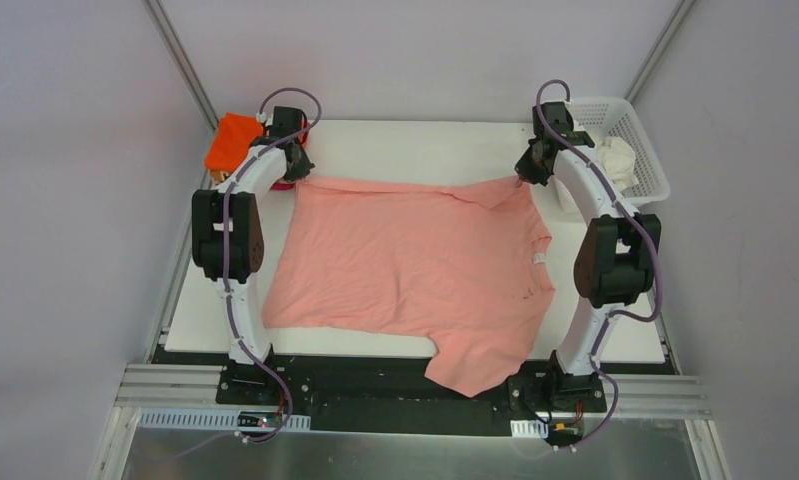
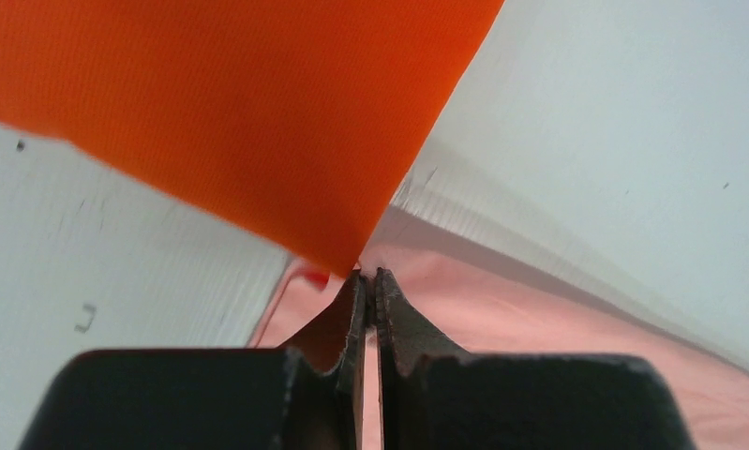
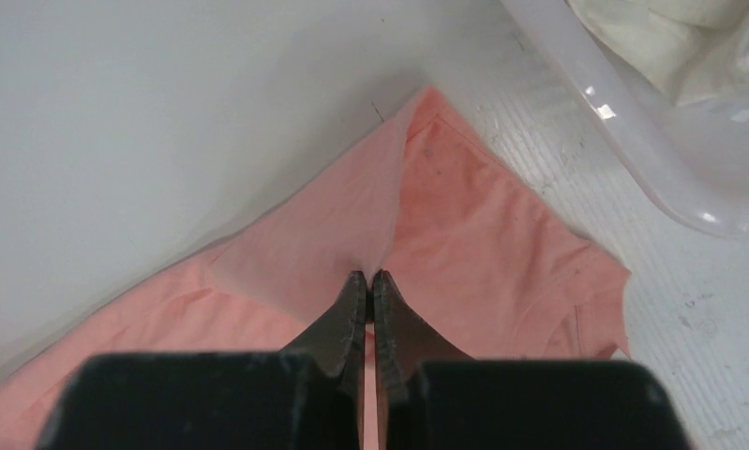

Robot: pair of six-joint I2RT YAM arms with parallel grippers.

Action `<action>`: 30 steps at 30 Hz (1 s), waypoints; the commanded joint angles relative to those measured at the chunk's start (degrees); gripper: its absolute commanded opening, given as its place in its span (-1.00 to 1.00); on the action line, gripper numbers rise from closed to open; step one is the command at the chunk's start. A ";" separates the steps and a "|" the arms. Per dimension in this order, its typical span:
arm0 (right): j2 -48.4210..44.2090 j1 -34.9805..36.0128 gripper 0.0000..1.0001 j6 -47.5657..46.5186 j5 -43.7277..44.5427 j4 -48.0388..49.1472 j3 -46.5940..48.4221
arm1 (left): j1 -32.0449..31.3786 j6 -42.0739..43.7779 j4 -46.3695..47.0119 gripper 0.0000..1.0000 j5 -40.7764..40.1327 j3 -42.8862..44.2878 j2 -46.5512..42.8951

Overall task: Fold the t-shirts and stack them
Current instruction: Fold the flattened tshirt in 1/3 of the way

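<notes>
Top view: the pink shirt (image 1: 415,270) lay spread over the middle of the surface (image 1: 415,150). Its far edge was drawn taut between the two pincers. One part drooped over the near edge at 6 o'clock.

Left pincer (image 1: 297,170), at 11 o'clock: jaws pressed together on the shirt's far-left corner. In the wrist view the pinch itself was hard to make out. The pink cloth ran up to the tips.

Right pincer (image 3: 368,279), at 1 o'clock: jaws together, clamped on a raised fold of the pink shirt at its far-right corner.

Orange shirt (image 1: 233,140): bunched at 10 o'clock, just beyond the left pincer.

Basket (image 1: 647,150): at 2 o'clock, beside the right arm, holding a cream shirt (image 1: 615,160).
</notes>
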 commanded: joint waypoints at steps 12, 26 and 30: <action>-19.38 -0.12 -1.00 3.87 -0.84 -17.77 -9.42 | 0.78 -1.79 -1.53 -1.00 0.23 -18.57 -19.86; -26.05 -0.14 -1.00 4.73 -0.19 -23.75 -17.58 | 0.78 -3.63 -5.09 -1.00 1.53 -26.47 -24.41; -26.71 -0.15 -1.00 5.34 -0.70 -23.07 -22.38 | 0.76 -3.22 -5.39 -1.00 1.14 -27.24 -23.42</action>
